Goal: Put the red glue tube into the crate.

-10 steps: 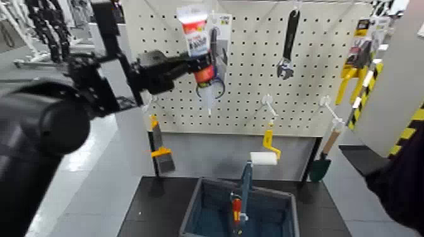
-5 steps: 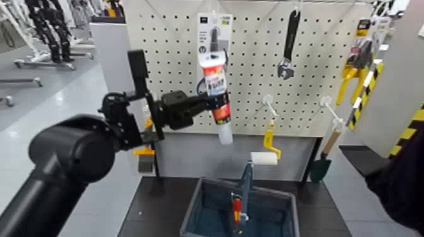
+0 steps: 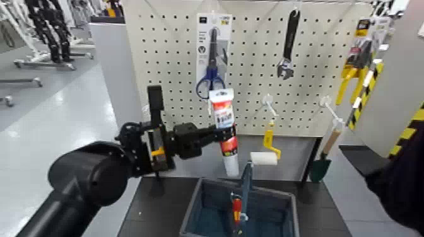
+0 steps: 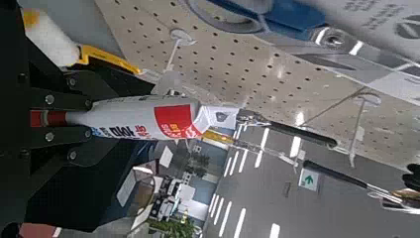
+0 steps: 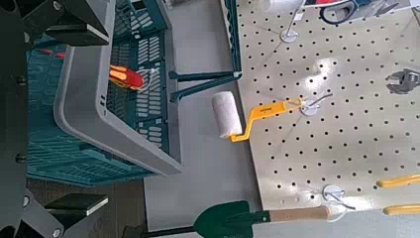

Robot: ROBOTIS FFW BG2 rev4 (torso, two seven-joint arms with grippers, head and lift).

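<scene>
The red glue tube hangs upright in front of the pegboard, nozzle down, its tip just above the back rim of the crate. My left gripper reaches in from the left and is shut on the tube's lower half. In the left wrist view the tube sticks out from between the dark fingers. The crate also fills the near side of the right wrist view. My right gripper is beside it, fingers wide apart with nothing between them. The right arm stays low at the right edge.
On the pegboard hang a blue-handled scissors pack, a black wrench, a paint roller, a trowel and yellow tools. A small red-handled tool and a teal handle stand in the crate.
My left gripper has carried the tube down and to the right, from high on the pegboard by the scissors pack to just above the crate's back rim. The right arm has not moved.
</scene>
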